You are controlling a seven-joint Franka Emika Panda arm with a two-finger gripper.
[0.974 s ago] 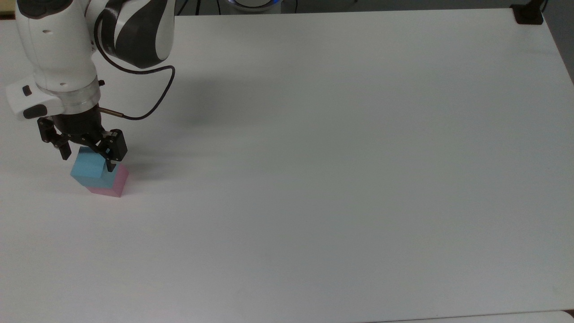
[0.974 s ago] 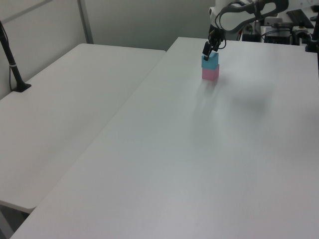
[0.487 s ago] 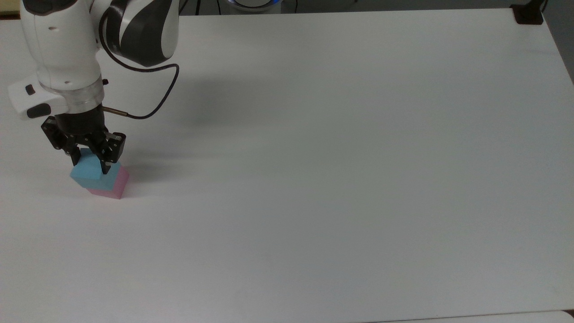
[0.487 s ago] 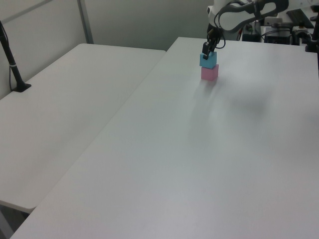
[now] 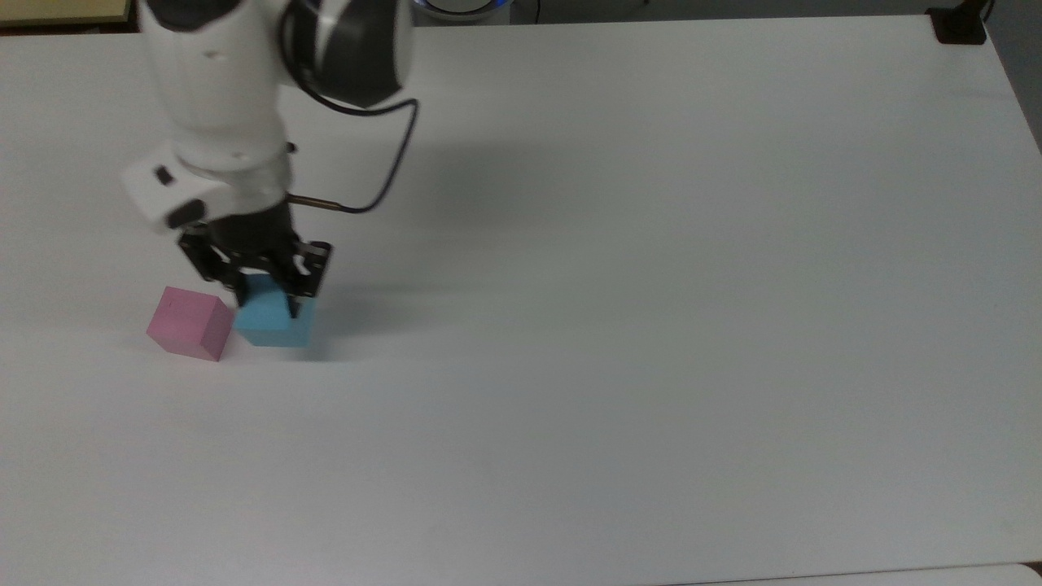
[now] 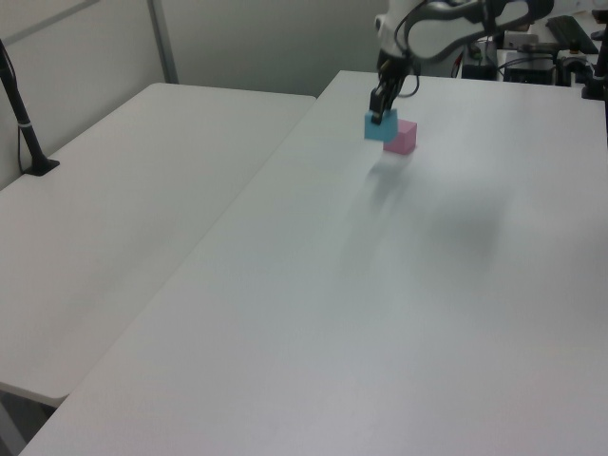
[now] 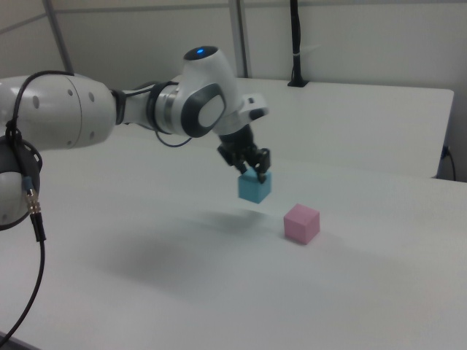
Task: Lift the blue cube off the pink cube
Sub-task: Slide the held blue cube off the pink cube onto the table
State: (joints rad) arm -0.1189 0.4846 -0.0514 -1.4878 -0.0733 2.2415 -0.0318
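My gripper (image 5: 267, 307) is shut on the blue cube (image 5: 277, 323), gripping it from above by two opposite sides. The pink cube (image 5: 189, 323) sits alone on the white table (image 5: 570, 325), just to the top view's left of the blue one, with a narrow gap between them. In the right view the blue cube (image 7: 255, 188) hangs a little above the table, left of the pink cube (image 7: 301, 223), with its shadow under it. In the left view the gripper (image 6: 380, 116) holds the blue cube (image 6: 379, 129) beside the pink cube (image 6: 402, 138).
A black clamp mount (image 5: 959, 28) sits at the table's far right corner in the top view. A second white table (image 6: 123, 190) adjoins in the left view, with a black post (image 6: 24, 123) on it. The arm's black cable (image 5: 391, 175) loops beside the wrist.
The gripper shut on the blue cube, lifted it off the pink cube and carried it to the top view's right. The pink cube stayed in place.
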